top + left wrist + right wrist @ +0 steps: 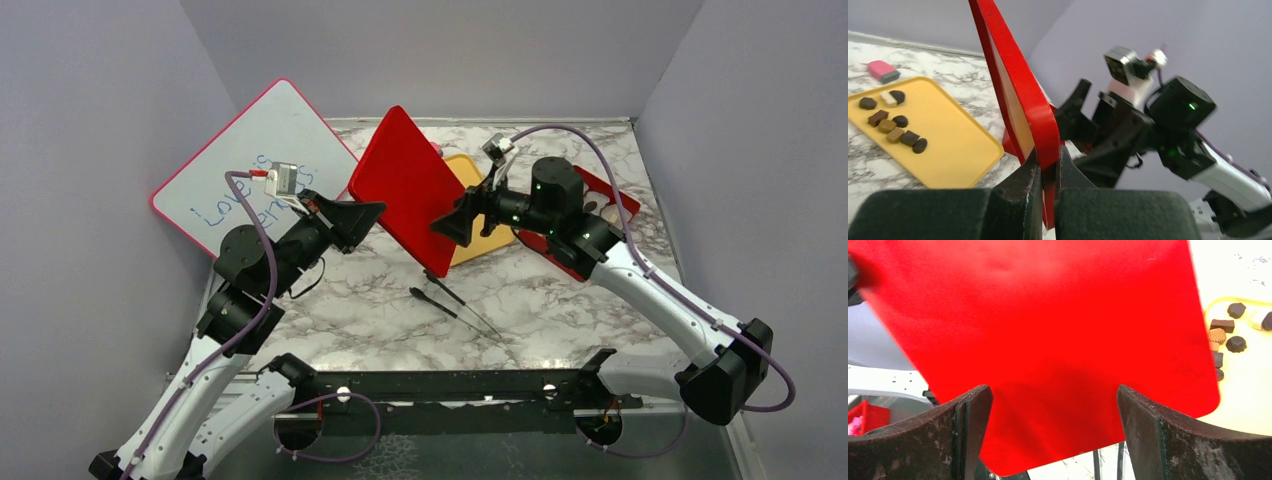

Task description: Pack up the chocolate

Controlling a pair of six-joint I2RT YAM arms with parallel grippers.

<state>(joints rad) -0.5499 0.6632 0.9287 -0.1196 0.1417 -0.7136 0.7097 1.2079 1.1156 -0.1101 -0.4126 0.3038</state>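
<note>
- My left hand is clenched on the edge of the red lid. It holds the lid tilted on edge in the air, over the middle of the bench toward its far edge.
- My right hand is released, fingers spread wide. It hangs just beside the lid's lower right edge and grips nothing. The wrist view shows the red face filling the space ahead of the fingers.
- The chocolate lies loose on the yellow tray, dark, tan and cream pieces in a small cluster. The tray sits flat near the far edge, partly hidden behind the lid from above.
- A red box shows under my right arm, toward the far right corner. I cannot make out its contents.
- A pink cube sits on the bench beyond the tray, apart from the chocolate.
- Black tweezers lie mid-bench, nearer the near edge. A whiteboard leans at the far left corner.
- Step in hand, as I judge it: handling the lid, with one hand bearing it. I see no piece packed yet.
- The next move calls for getting the lid out of the way or seating it without sweeping the tray. The lid's lower corner hangs close over the chocolate side, so I keep it high and move it clear. First my right hand closes on the lid and my left lets go.
</note>
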